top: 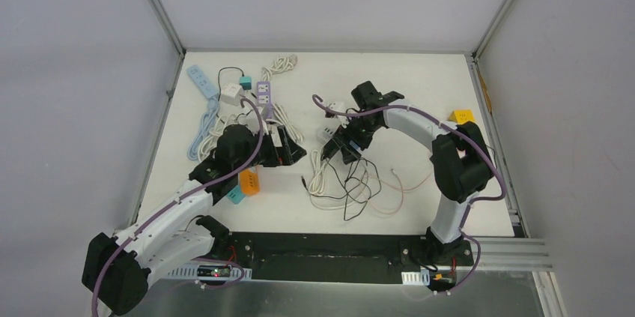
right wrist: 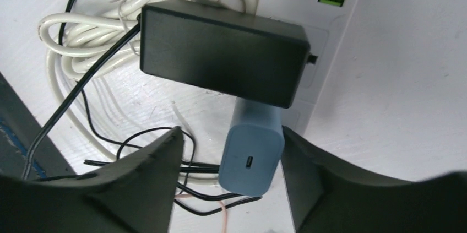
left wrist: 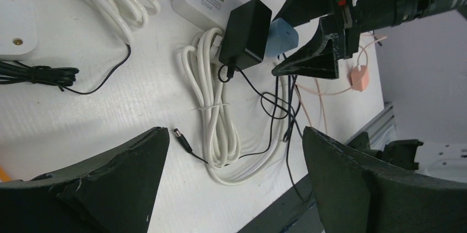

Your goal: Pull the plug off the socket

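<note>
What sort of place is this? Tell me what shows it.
Probably a robotics lab test cell: a white table walled by plain grey panels on metal framing, with a purple power strip and a blue charger among the props.

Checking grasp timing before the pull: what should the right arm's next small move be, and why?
Probably close the right gripper: it is open and straddles the blue charger, which sits plugged into the white power strip beside the black adapter. Pull only once it grips.

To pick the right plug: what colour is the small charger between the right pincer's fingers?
The charger is light blue, clearest in the right wrist view.
</note>
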`<action>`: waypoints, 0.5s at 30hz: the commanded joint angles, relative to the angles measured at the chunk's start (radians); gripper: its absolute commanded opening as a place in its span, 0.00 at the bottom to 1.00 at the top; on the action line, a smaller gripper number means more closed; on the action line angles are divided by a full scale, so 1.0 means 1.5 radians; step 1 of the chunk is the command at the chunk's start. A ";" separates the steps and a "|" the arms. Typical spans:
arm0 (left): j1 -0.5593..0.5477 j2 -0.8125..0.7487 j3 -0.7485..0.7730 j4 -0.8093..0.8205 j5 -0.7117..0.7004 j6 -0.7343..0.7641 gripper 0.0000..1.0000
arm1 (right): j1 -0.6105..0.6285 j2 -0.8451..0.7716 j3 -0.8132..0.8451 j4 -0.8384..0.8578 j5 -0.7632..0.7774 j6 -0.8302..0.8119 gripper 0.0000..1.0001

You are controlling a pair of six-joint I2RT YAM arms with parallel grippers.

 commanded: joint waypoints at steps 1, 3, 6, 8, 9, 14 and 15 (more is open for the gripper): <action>-0.040 0.016 -0.006 0.111 -0.067 0.074 0.94 | -0.010 -0.047 0.007 -0.018 -0.046 -0.011 0.78; -0.049 0.043 0.010 0.111 -0.073 0.093 0.94 | -0.025 -0.059 0.010 -0.020 -0.062 -0.007 0.79; -0.055 0.101 0.040 0.110 -0.072 0.105 0.94 | -0.061 -0.076 0.018 -0.030 -0.111 -0.008 0.80; -0.056 0.136 0.061 0.109 -0.071 0.106 0.94 | -0.088 -0.090 0.017 -0.040 -0.153 -0.023 0.80; -0.057 0.154 0.072 0.110 -0.068 0.105 0.94 | -0.098 -0.098 0.013 -0.042 -0.169 -0.027 0.80; -0.063 0.241 0.132 0.106 -0.063 0.083 0.93 | -0.133 -0.141 -0.019 -0.026 -0.240 -0.048 0.80; -0.064 0.258 0.144 0.104 -0.059 0.081 0.92 | -0.136 -0.148 -0.027 -0.014 -0.249 -0.047 0.80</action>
